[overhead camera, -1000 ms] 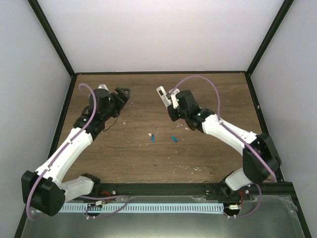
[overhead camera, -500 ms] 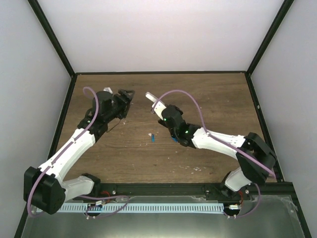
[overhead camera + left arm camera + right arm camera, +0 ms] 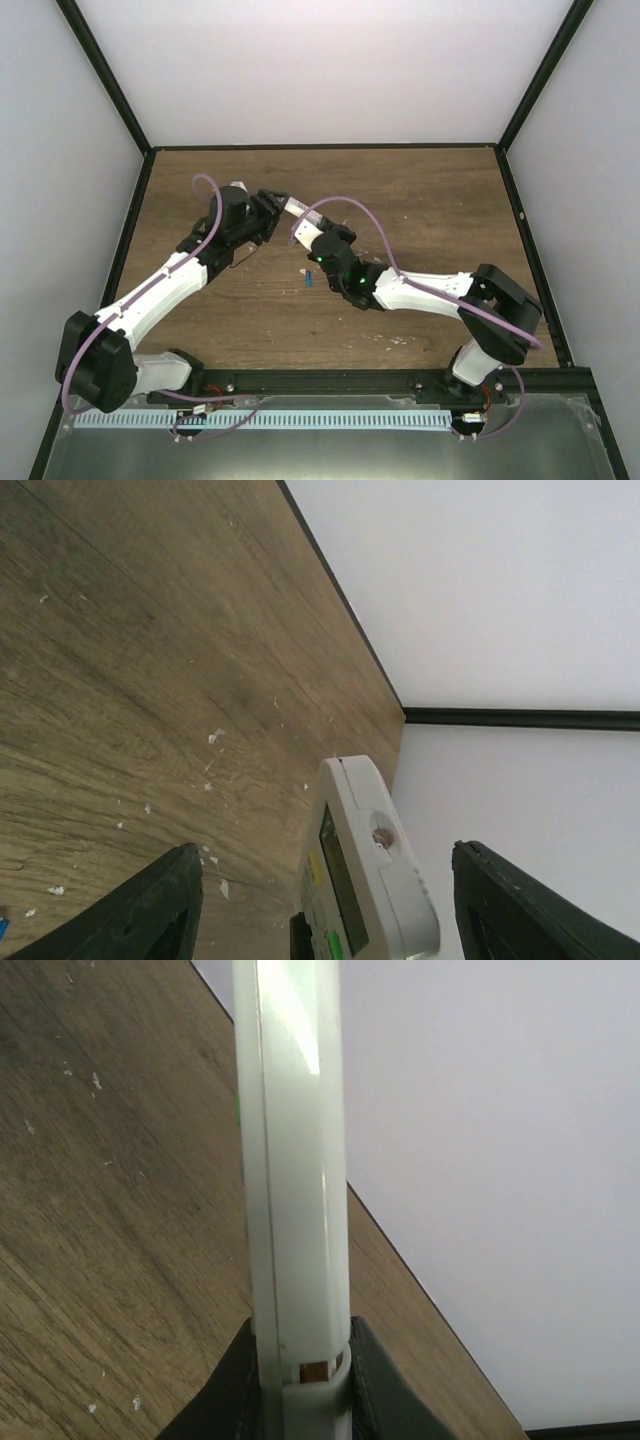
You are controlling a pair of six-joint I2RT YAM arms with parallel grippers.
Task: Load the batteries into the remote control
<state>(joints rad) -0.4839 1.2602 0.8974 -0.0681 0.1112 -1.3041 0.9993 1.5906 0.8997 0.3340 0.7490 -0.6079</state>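
Note:
My right gripper (image 3: 305, 232) is shut on the white remote control (image 3: 298, 211) and holds it raised above the table. In the right wrist view the remote (image 3: 295, 1160) stands edge-on, clamped at its lower end between the fingers (image 3: 235, 1385) of that gripper (image 3: 298, 1365). My left gripper (image 3: 277, 204) is open, and the remote's free end (image 3: 365, 870), with display and buttons, lies between its jaws (image 3: 325, 848) without touching them. One blue battery (image 3: 310, 279) lies on the table below. The second battery is hidden under my right arm.
The wooden table (image 3: 420, 200) is dotted with pale specks (image 3: 214, 736). Black frame rails and white walls close it in at the back and sides. A blue sliver (image 3: 3, 923) shows at the left wrist view's lower left edge.
My right arm has swung left carrying the remote. My left arm has moved right to meet it, so the remote's end now sits between the left jaws. One battery is now covered.

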